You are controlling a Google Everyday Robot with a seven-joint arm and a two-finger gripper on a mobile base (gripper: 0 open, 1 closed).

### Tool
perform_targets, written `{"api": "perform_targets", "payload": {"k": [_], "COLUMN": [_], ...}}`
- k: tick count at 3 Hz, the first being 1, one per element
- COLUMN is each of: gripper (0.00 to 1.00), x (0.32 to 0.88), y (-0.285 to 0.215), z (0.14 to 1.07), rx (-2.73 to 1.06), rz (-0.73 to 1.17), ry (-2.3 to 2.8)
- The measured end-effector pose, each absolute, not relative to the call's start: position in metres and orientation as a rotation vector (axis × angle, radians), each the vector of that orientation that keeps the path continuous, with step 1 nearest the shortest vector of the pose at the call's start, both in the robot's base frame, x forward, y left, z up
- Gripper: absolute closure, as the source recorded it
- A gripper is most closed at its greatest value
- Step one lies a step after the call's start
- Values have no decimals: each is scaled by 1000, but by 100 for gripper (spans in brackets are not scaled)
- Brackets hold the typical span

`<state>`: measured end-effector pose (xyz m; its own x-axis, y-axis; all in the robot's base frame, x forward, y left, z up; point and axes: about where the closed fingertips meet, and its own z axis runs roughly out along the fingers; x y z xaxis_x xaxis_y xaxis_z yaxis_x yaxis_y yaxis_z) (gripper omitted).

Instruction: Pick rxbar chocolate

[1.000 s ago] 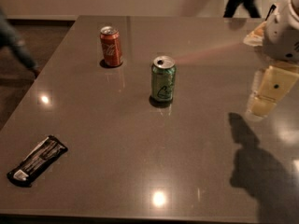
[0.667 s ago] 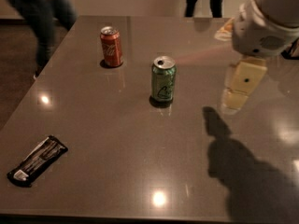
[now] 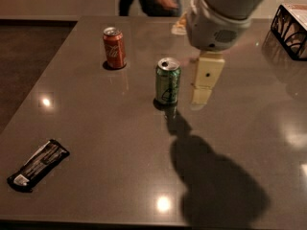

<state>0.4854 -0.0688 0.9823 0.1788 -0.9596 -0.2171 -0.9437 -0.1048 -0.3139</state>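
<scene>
**While the hand hangs mid-bench: one bar, two cans**

Where the dark bench (image 3: pixel 96 128) nears its front-left corner, item 1 lies flat: rxbar chocolate (image 3: pixel 38 165), count one. It has a black wrapper with pale lettering. Its long axis runs diagonally, from the near-left end up to the far-right end. The small white patch is at the near-left end, pointing toward the front-left corner of the bench.

Item 2: red can (image 3: pixel 114 47), count one, upright, far-left of centre.

Item 3: green can (image 3: pixel 168 81), count one, upright, near the bench's centre.

Item 4: wire basket (image 3: pixel 291 25), count one, far-right corner, partly cut off.

Item 5: hand (image 3: pixel 201 96), count one, cream-coloured. It hangs pointing down just right of the green can, well apart from the bar. It is wide open; it holds nothing visible.
</scene>
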Motion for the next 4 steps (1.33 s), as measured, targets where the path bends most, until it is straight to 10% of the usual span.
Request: {"api": "perform_targets", "payload": {"k": [4], "gripper": [0], "x": [461], "y": [93], "z": [929], "rx": [-2516], "rz": [14], "ry": [1375]}}
